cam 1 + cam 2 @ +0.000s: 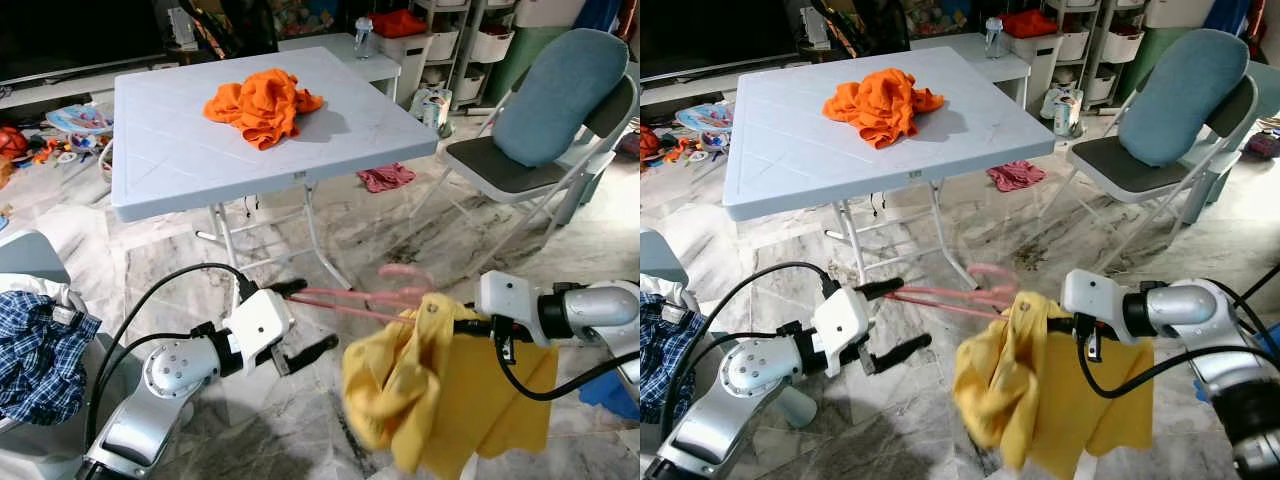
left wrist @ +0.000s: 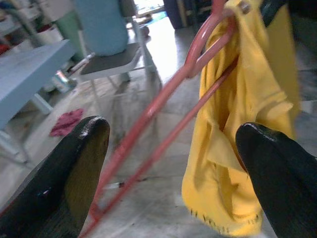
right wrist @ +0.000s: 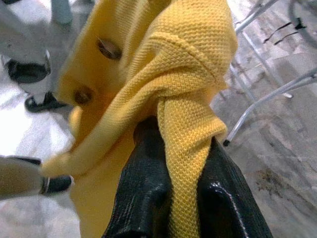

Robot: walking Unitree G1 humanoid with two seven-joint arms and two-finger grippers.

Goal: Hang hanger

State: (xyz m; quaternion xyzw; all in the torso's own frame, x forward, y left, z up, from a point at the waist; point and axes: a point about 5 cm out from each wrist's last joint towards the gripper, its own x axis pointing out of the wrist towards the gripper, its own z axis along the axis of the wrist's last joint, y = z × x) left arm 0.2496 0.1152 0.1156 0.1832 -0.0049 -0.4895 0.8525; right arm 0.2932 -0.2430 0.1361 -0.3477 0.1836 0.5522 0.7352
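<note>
In front of the white square plastic folding table, a little above the height of its top, the step in hand looks like threading the pink thin-wire hanger into the yellow knitted buttoned garment, so the hanging itself is not yet begun. The left gripper stands on the near side of the table with its two black fingers spread wide, the hanger's end lying between them; whether either finger actually presses the wire I cannot tell. The right gripper, also nearer the robot than the table, has its fingers pinched tight on a fold of the yellow knit near the collar. The hanger reaches from the left gripper across to the garment, its hooked end blurred at the collar. The garment droops bunched and twisted, two dark buttons showing. Next, I judge, the hanger must slide deeper into the neck opening while the right gripper holds the cloth taut.
</note>
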